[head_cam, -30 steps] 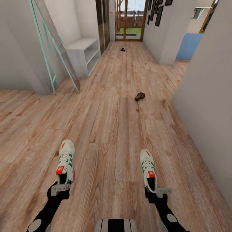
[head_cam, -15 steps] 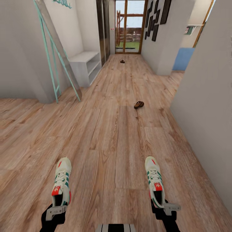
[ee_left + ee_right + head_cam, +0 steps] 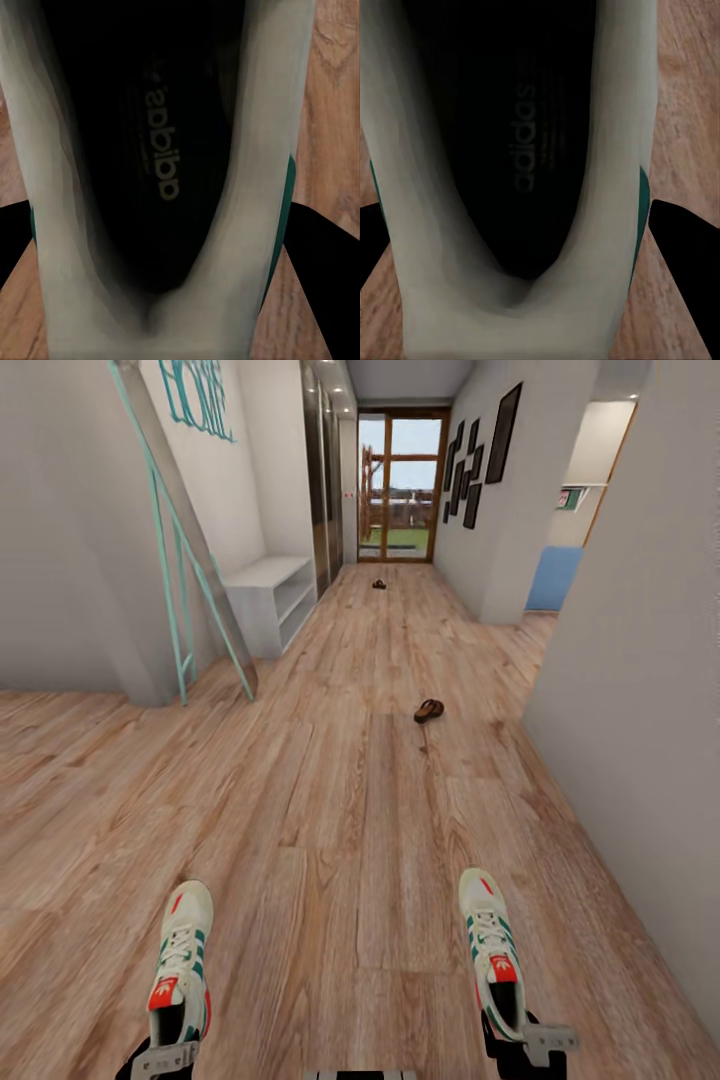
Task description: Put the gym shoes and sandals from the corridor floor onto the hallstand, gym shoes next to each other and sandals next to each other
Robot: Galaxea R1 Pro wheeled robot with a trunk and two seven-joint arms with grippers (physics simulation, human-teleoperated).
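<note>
Underfoot and stretching ahead to a glazed door, the light brown wood-grain plank corridor floor (image 3: 350,780) takes up most of the head view. Against the left wall stands the wide, low, light-grey hallstand with a bench top and open shelves below (image 3: 270,595), just past a leaning teal-framed panel (image 3: 180,550).

Near the view's lower edge the two cream-white sneakers with green side stripes and red-orange tongue patches point forward, well apart from each other. The left gym shoe (image 3: 181,960) is held at its heel by the left tool (image 3: 162,1058), and the right gym shoe (image 3: 492,952) by the right tool (image 3: 528,1040). In the left wrist view the black fingers (image 3: 322,262) press against both sides of the shoe's heel (image 3: 150,315), clamped on it, with the dark printed insole visible inside. The right wrist view shows the same grip: black fingers (image 3: 686,255) flank the pale heel (image 3: 517,315) of the other sneaker.

Farther along the floor lies one small brown leather sandal (image 3: 429,710), roughly mid-corridor. The second brown sandal (image 3: 379,584) lies much farther off, near the glazed door.
</note>
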